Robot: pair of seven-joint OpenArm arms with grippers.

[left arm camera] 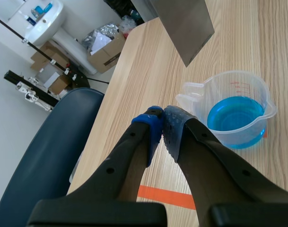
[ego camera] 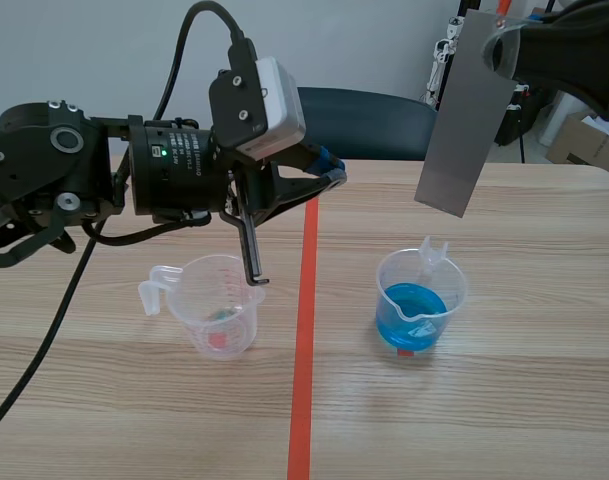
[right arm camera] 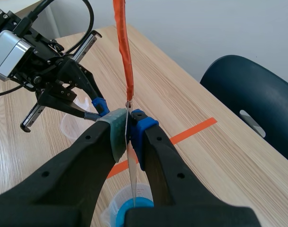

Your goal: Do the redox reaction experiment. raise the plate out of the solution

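While above the solution [ego camera: 414, 304], a dull grey rectangular plate [ego camera: 467, 115].

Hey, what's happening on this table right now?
The right tool is shut on a grey metal plate, holding it in the air, clear of the beaker of blue solution below. The left tool is shut on nothing, raised off the table near a second clear beaker.

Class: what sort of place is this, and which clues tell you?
Probably a robotics lab set up for chemistry: a measuring beaker of blue solution, a metal plate held clear of it, and cardboard boxes beside a sink.
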